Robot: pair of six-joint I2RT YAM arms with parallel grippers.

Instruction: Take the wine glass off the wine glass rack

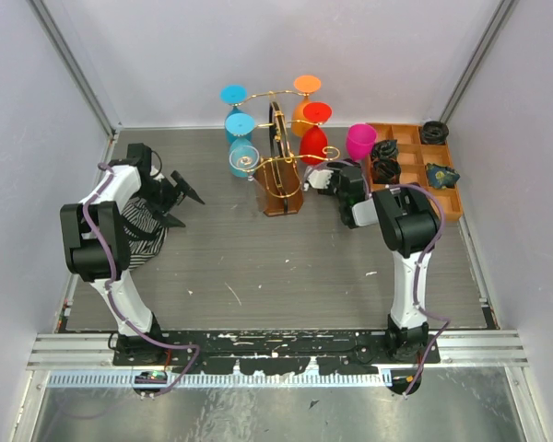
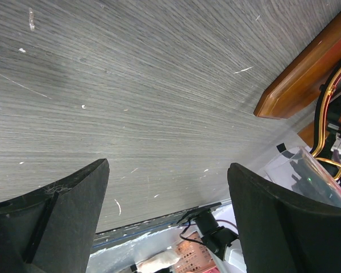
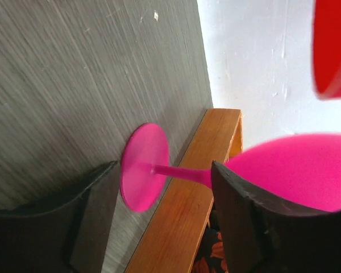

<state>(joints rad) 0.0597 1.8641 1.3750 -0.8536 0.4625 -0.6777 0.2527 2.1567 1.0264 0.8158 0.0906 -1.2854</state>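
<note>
A pink wine glass [image 1: 360, 140] stands upright on the table against the orange-brown tray [image 1: 415, 175], off the rack. In the right wrist view its foot and thin stem [image 3: 176, 170] sit between my right gripper's [image 3: 163, 170] fingers, which stand apart and do not touch it. The wine glass rack [image 1: 278, 124], gold wire on a brown wooden base [image 1: 282, 198], still carries blue, orange, red and clear glasses. My right gripper [image 1: 336, 178] is just right of the rack. My left gripper [image 1: 182, 196] hangs open and empty left of the rack, over bare table [image 2: 167, 216].
The compartment tray [image 3: 199, 193] at back right holds dark floral items. A red glass [image 3: 332, 45] hangs just left of the pink one. A striped cloth [image 1: 143, 221] lies under the left arm. The rack base [image 2: 298, 74] and a clear glass [image 2: 318, 176] show right of the left gripper.
</note>
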